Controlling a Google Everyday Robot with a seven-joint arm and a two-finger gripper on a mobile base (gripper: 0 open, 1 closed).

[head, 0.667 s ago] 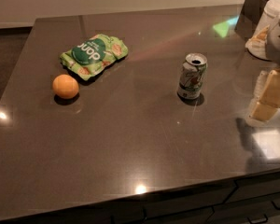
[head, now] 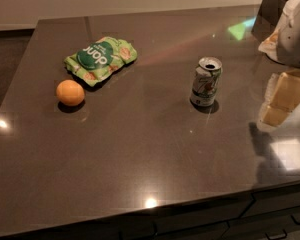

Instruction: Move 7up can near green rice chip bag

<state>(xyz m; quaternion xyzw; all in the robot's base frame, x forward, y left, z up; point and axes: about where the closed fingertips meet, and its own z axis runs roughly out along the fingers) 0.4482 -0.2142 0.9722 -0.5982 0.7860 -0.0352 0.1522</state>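
one 7up can [head: 206, 82], one green rice chip bag [head: 101, 59] (tool [head: 282, 102] far right)

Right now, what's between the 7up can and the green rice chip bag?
Nothing: the camera view shows bare tabletop between 7up can and green rice chip bag. The end effector hangs right of the can.

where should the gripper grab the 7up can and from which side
Take the 7up can around its mid-body, coming in down from above; the gripper hangs by the table's right edge. The can stands upright, so its top faces that approach and is open.
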